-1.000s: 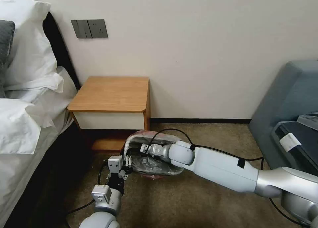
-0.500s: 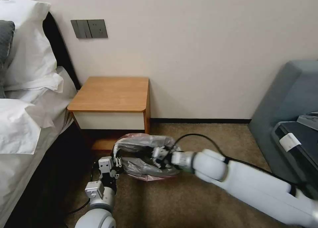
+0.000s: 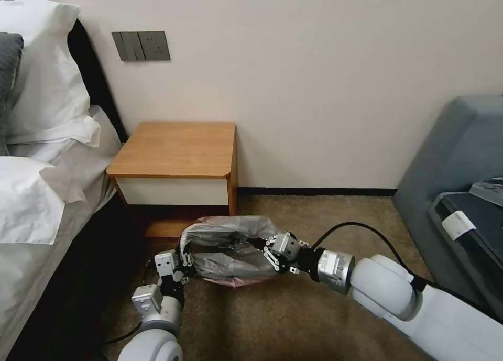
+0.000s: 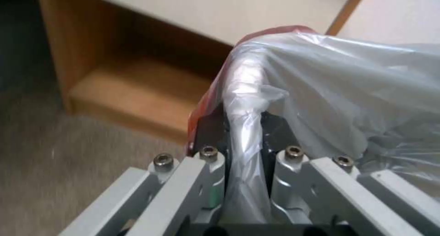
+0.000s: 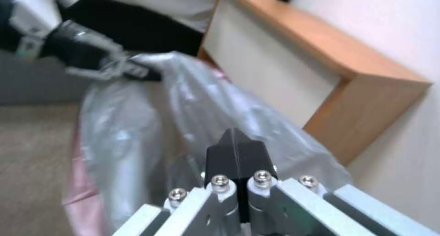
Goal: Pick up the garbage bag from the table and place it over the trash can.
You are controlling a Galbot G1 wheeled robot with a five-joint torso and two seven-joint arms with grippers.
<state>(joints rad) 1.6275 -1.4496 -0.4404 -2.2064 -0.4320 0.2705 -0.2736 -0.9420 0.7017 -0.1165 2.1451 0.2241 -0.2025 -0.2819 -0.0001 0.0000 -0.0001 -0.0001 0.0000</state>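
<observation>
L gripper (image 4: 243, 126) jaws clamp a fold of the garbage bag (image 3: 230, 245) at its left edge. R gripper (image 5: 236, 150) jaws pressed together w/ nothing between, just above the bag's right side. Bag is draped over the trash can, on carpet (image 3: 293, 319) in front of the table (image 3: 178, 149).

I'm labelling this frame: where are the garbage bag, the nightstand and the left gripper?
garbage bag (image 3: 230, 227): head view, crinkled top fold.
nightstand (image 3: 175, 149): head view, wooden top.
left gripper (image 4: 243, 139): left wrist view, between fingertips pinching bag.
</observation>
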